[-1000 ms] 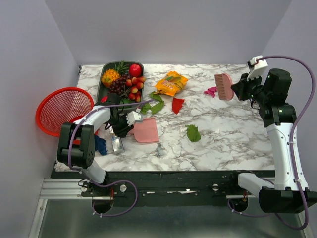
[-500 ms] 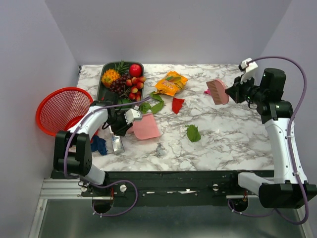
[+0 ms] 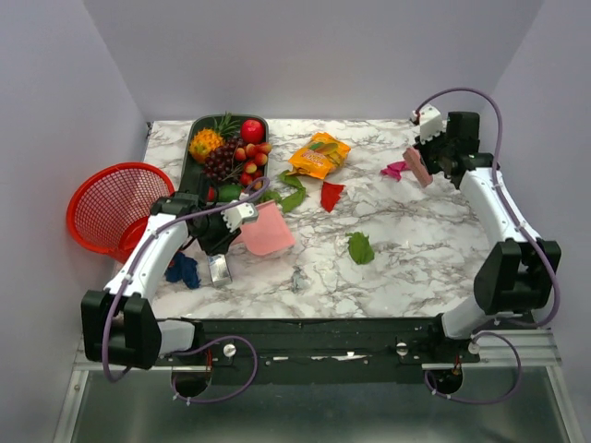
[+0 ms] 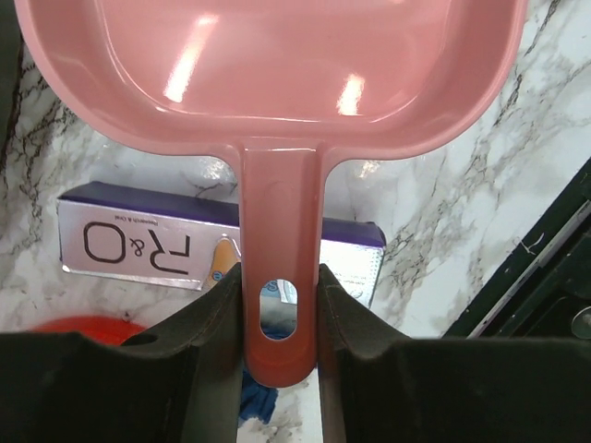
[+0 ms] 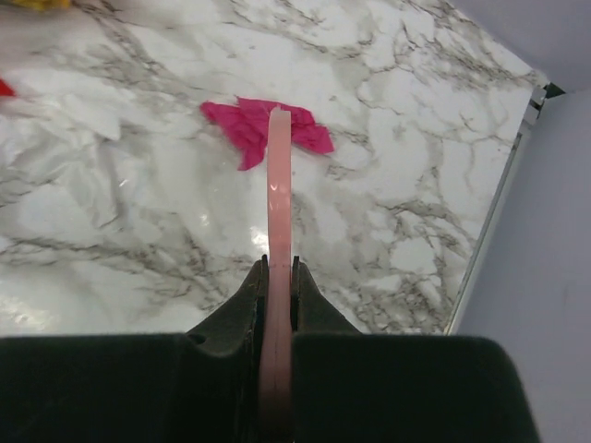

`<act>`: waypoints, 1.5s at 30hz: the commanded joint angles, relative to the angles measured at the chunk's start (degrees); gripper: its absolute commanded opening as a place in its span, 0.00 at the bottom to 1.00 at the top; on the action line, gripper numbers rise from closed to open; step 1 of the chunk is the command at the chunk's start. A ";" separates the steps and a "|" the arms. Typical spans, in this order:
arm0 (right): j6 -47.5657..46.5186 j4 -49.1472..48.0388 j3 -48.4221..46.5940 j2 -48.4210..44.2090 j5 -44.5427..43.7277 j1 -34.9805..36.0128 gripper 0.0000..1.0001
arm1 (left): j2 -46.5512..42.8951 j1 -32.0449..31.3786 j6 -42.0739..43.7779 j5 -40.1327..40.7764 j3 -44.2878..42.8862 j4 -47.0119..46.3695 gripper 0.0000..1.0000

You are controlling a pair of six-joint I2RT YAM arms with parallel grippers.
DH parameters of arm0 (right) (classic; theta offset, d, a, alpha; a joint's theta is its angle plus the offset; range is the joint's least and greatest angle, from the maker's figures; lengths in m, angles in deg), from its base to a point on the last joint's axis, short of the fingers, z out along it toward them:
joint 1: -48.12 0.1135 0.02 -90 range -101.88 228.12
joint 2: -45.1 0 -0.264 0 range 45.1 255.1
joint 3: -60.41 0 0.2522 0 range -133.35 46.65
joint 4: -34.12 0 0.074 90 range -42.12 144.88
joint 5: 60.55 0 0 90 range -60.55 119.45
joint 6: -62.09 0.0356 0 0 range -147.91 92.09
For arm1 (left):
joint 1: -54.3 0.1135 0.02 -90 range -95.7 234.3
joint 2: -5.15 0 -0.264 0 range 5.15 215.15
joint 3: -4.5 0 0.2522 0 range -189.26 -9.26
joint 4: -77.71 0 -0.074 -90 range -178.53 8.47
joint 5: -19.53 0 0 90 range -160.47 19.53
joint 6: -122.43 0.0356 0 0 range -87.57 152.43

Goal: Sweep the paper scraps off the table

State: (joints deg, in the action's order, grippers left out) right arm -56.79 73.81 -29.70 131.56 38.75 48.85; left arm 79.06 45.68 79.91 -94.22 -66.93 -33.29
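A white marble-patterned table (image 3: 425,249) with grey veins fills the overhead view, with two robot arms bolted at its near edge. A red mesh basket (image 3: 102,198) sits just off the table's left edge, likely where the sweepings are meant to go. A dark tray (image 3: 191,152) of fruit lies at the far left of the table.

The left gripper (image 3: 242,216) pinches the handle of a pink dustpan (image 3: 266,231), one finger pressed against each side. The pan's mouth faces away, toward the middle of the table. It is being lifted above the table.

The right gripper (image 3: 427,155) is clamped on a thin pink brush (image 3: 420,169) at the far right. The brush end points at a magenta scrap (image 3: 395,170), seemingly lined up to push it leftward.

An orange bag (image 3: 319,154) lies near the far edge, at the centre. Its print is too small to read. Beneath the dustpan handle lies a small silver box (image 4: 129,245) with a purple edge, printed "R&O". The finer print beside that is illegible.

The scraps lie scattered on the table. A green scrap (image 3: 360,247) is in the middle, and a red scrap (image 3: 330,195) and green pieces (image 3: 288,194) lie near the bag. A blue scrap (image 3: 183,270) lies by the left arm. The dustpan is empty.
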 commanded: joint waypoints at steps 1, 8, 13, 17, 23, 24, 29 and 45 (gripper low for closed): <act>-5.23 -3.10 -9.05 5.82 -3.01 1.55 0.01 | -5.35 0.19 -3.36 1.42 3.87 -1.10 0.00; 0.49 5.71 -4.96 -3.29 6.70 11.80 0.01 | -6.06 -2.98 1.81 6.95 4.59 4.85 0.01; 8.91 5.27 5.42 -12.18 -4.24 17.72 0.01 | -3.25 -4.90 9.46 10.64 -0.06 13.56 0.00; 16.48 10.52 8.67 -15.26 -13.07 18.43 0.01 | 0.17 -8.24 15.17 14.06 -1.48 21.03 0.00; 15.61 13.26 15.52 -18.25 -15.36 18.51 0.01 | 1.59 -12.73 15.63 19.43 1.15 17.64 0.00; 15.70 13.79 15.97 -18.69 -15.10 18.52 0.01 | 1.68 -13.95 14.75 20.92 1.59 16.49 0.00; 17.19 14.59 18.00 -18.52 -12.82 19.92 0.01 | 4.39 -17.47 9.57 21.11 1.68 13.23 0.00; 29.41 12.12 14.58 -6.92 22.77 26.07 0.01 | 17.31 -31.44 -9.86 17.08 -2.70 -0.48 0.00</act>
State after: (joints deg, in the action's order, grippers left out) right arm -30.83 86.75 -12.96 121.96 45.83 74.05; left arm 90.10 17.81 76.63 -74.83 -66.17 -27.51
